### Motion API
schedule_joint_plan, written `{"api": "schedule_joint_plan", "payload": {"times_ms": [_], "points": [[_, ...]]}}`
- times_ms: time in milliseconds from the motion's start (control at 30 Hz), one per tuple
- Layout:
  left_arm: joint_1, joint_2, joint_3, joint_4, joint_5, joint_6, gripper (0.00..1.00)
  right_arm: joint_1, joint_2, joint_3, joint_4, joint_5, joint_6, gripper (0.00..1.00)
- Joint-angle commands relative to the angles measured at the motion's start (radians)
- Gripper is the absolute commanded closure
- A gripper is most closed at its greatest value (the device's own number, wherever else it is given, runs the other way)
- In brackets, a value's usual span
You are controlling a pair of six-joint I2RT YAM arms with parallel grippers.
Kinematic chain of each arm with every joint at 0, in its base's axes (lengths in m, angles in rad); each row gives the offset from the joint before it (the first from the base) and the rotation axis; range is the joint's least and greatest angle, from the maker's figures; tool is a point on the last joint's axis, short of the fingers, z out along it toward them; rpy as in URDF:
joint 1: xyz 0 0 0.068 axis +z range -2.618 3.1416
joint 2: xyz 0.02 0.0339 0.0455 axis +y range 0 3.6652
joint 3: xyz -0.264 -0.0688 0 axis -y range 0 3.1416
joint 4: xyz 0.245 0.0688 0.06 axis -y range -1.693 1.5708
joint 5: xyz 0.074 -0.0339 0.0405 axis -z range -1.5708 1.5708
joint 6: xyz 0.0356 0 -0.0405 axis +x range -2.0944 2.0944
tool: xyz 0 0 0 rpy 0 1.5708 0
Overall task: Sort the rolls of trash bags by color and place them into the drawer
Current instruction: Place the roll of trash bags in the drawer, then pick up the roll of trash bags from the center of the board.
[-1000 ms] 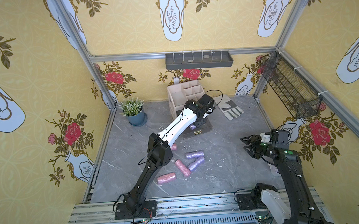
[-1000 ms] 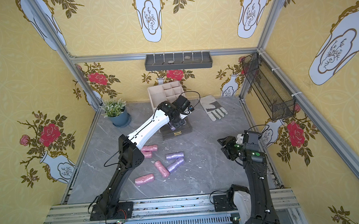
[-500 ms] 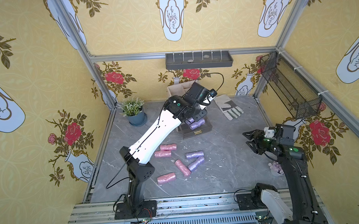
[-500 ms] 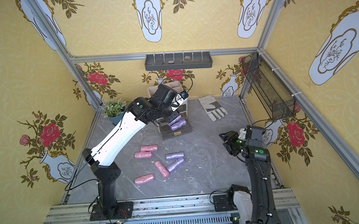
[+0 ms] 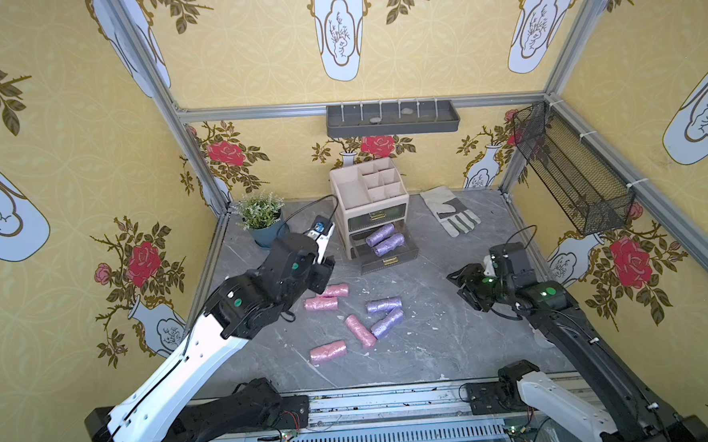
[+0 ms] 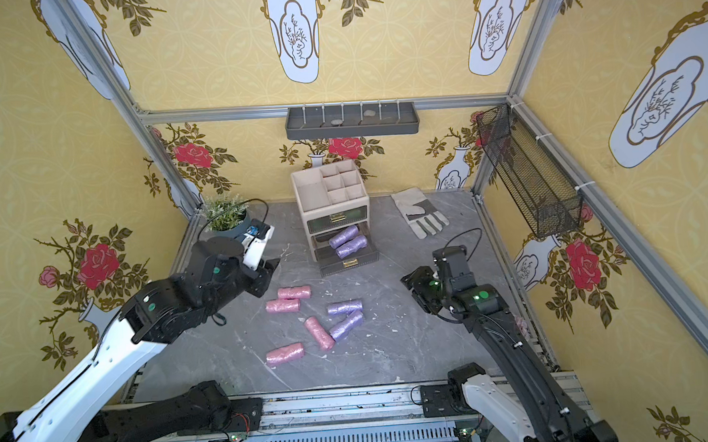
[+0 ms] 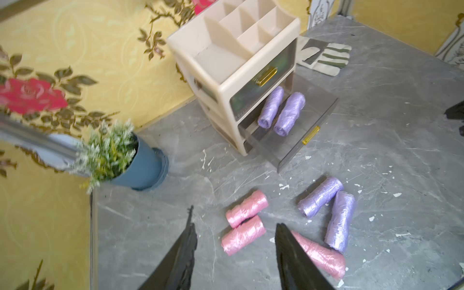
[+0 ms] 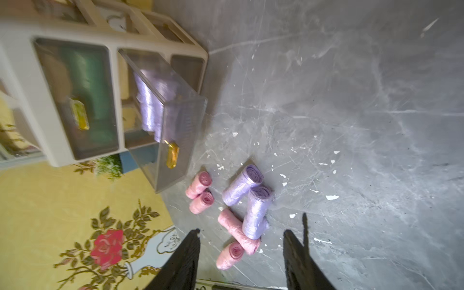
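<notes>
The beige chest (image 5: 369, 192) stands at the back wall, its middle drawer (image 5: 387, 259) pulled out. Two lilac rolls (image 5: 384, 239) lie side by side in that drawer. Green shows through the shut top drawer (image 8: 88, 95). On the floor in front lie several pink rolls (image 5: 328, 352) and two lilac rolls (image 5: 383, 305). My left gripper (image 7: 234, 226) hangs open and empty left of the chest, above the two pink rolls (image 7: 244, 218) nearest it. My right gripper (image 8: 241, 232) is open and empty at the right, facing the pile.
A potted plant (image 5: 260, 218) sits in the back left corner. A work glove (image 5: 449, 210) lies right of the chest. A grey tray (image 5: 392, 118) hangs on the back wall and a black mesh basket (image 5: 570, 169) on the right wall. White flecks dot the floor.
My left arm has drawn back from the open drawer to the left, jaws widening, leaving two lilac rolls in it. The right arm has moved left, toward the rolls.
</notes>
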Motion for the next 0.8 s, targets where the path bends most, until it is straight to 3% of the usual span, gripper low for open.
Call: {"api": "schedule_joint_plan", "payload": {"times_ms": [0,200,300,500,767], "points": [[0.032,-0.118,-0.141,0.071,-0.040,-0.147,0.45,0.164,0.053,-0.017,0.103,0.211,0.161,0.46],[0.076,-0.275,-0.313,0.105,-0.093,-0.229,0.40,0.496,0.232,-0.032,0.237,0.439,0.419,0.45],[0.079,-0.306,-0.359,0.111,-0.127,-0.248,0.39,0.592,0.323,-0.002,0.266,0.512,0.533,0.44],[0.080,-0.311,-0.415,0.118,-0.135,-0.308,0.34,0.671,0.466,0.044,0.256,0.584,0.750,0.44],[0.080,-0.323,-0.434,0.118,-0.131,-0.333,0.25,0.684,0.508,0.026,0.299,0.571,0.852,0.46]]}}
